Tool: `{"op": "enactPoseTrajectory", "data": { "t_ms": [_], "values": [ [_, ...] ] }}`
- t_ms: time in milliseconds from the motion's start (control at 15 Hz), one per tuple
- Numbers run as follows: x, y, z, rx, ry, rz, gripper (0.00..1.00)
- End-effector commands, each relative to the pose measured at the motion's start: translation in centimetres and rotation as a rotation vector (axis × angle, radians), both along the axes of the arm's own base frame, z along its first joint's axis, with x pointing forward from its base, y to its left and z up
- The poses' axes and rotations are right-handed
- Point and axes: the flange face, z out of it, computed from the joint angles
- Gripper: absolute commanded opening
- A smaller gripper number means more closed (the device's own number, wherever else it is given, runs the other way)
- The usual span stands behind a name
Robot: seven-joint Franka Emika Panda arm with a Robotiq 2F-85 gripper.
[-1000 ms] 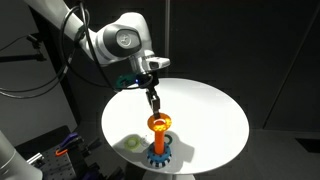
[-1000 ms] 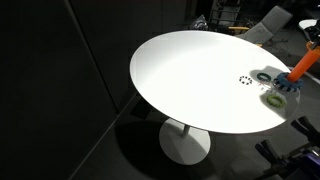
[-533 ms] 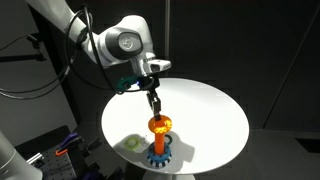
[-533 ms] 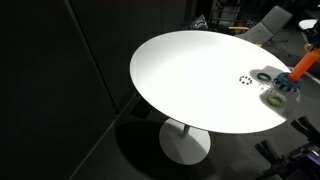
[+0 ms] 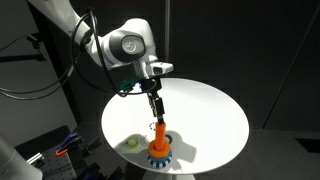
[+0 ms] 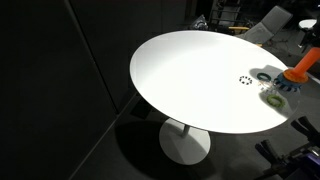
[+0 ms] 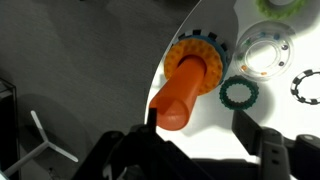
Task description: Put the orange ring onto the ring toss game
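Note:
The ring toss game [image 5: 158, 155] stands at the near edge of the round white table [image 5: 210, 110], an orange peg [image 5: 157, 133] on a blue toothed base. The orange ring [image 5: 158, 146] lies round the foot of the peg on the base. My gripper [image 5: 155, 108] hangs just above the peg's tip, open and empty. In the wrist view the peg [image 7: 186, 88] points up toward my gripper [image 7: 200, 125], and the orange ring [image 7: 205, 48] circles its foot inside the blue teeth. The game [image 6: 288, 84] shows at the right edge of an exterior view.
A yellow-green ring [image 5: 132, 143] lies left of the game. The wrist view shows a green toothed ring [image 7: 239, 94], a clear ring [image 7: 262, 55] and a black toothed ring [image 7: 308, 85] close by. The table edge runs right beside the base.
The orange ring, held at the peg's top before, has dropped down the peg onto the base. My jaws have opened.

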Motion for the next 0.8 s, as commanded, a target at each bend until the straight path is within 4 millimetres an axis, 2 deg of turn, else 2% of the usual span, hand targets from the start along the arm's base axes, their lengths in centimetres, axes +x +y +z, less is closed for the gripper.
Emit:
{"op": "enactPoseTrajectory", "data": {
  "t_ms": [0, 267, 733],
  "values": [
    [0.5, -0.4, 0.2, 0.023, 0.025, 0.025, 1.0],
    [0.0, 0.4, 0.5, 0.083, 0.058, 0.073, 1.0],
    [-1.1, 3.1, 1.3, 0.157, 0.136, 0.184, 1.0]
  ]
}}
